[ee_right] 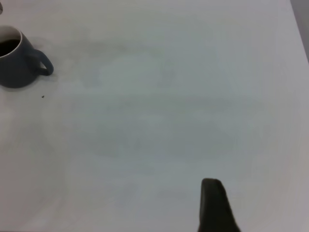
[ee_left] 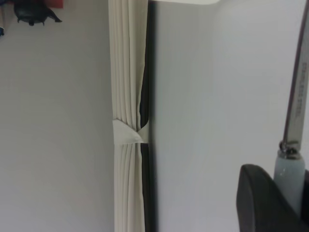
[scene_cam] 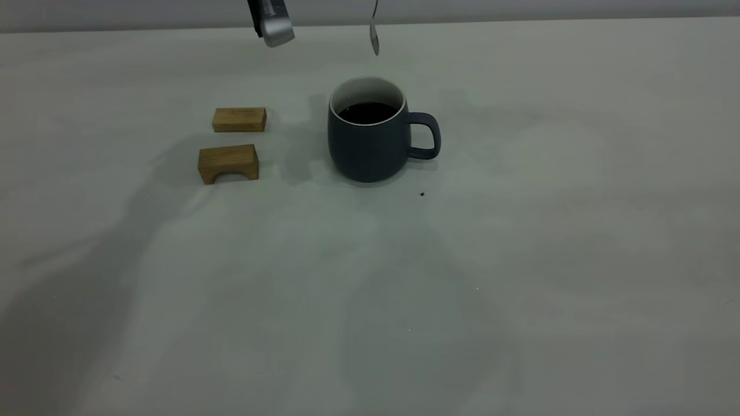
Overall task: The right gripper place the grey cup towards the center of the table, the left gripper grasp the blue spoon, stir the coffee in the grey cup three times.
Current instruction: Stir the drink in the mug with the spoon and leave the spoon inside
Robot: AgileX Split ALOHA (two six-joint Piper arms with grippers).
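The grey cup (scene_cam: pixel 367 144) stands upright near the table's (scene_cam: pixel 520 260) middle, with its handle towards the right arm's side. Dark coffee (scene_cam: pixel 365 112) lies flat inside it. The blue spoon (scene_cam: pixel 374 36) hangs straight down from the view's top edge, its metal bowl above the cup's far rim and clear of the coffee. In the left wrist view my left gripper (ee_left: pixel 288 181) is shut on the spoon's (ee_left: pixel 295 106) pale blue handle. My right gripper (ee_right: pixel 285 212) hangs open and empty, far from the cup (ee_right: pixel 17 67); only one black finger (ee_right: pixel 215 208) shows.
Two wooden blocks (scene_cam: pixel 239 119) (scene_cam: pixel 228 163) lie left of the cup. A black and silver part of the left arm (scene_cam: pixel 272 23) pokes in at the top. A small dark speck (scene_cam: pixel 422 194) lies in front of the cup's handle.
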